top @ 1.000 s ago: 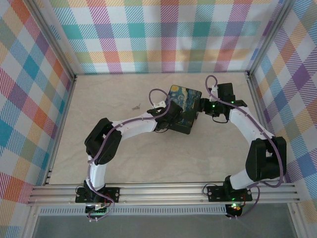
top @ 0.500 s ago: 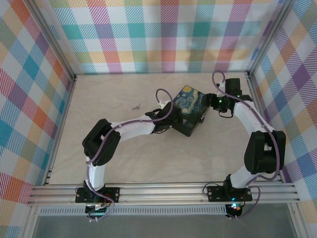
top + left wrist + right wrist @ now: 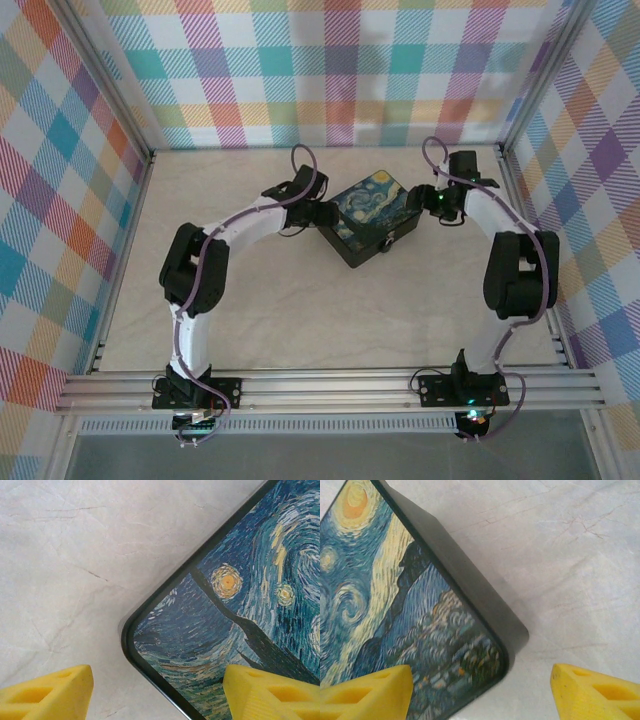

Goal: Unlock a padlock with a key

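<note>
At the bottom of the overhead frame the two arm bases sit bolted to a metal rail (image 3: 330,390), and each arm bows outward and up over the pale, marbled table (image 3: 250,310) before bending in toward the centre. Just above centre lies a black box (image 3: 370,208) with a swirling blue-and-yellow painting on its lid, turned cornerwise so that one corner points to the lower edge of the frame. On its lower-right side face, which looks toward the lower right, a small silvery glint marks the padlock (image 3: 388,240). It lies against that black wall, and it is too small here to tell which way its shackle points or how its long axis runs. The left gripper (image 3: 320,214) hangs at the box's left corner and the right gripper (image 3: 420,198) at its right corner. In the left wrist view the yellow fingertips (image 3: 47,692) stand wide apart in the two lower corners of the frame, one over bare table and one over the lid, with the box's rounded corner between them and nothing pinched. The right wrist view mirrors this: its fingertips (image 3: 595,692) are spread just as wide, the left one over the painting and the right one over the table, with a box corner between them and nothing grasped. Plaid walls (image 3: 330,70) in pastel colours close the scene across the top.
</note>
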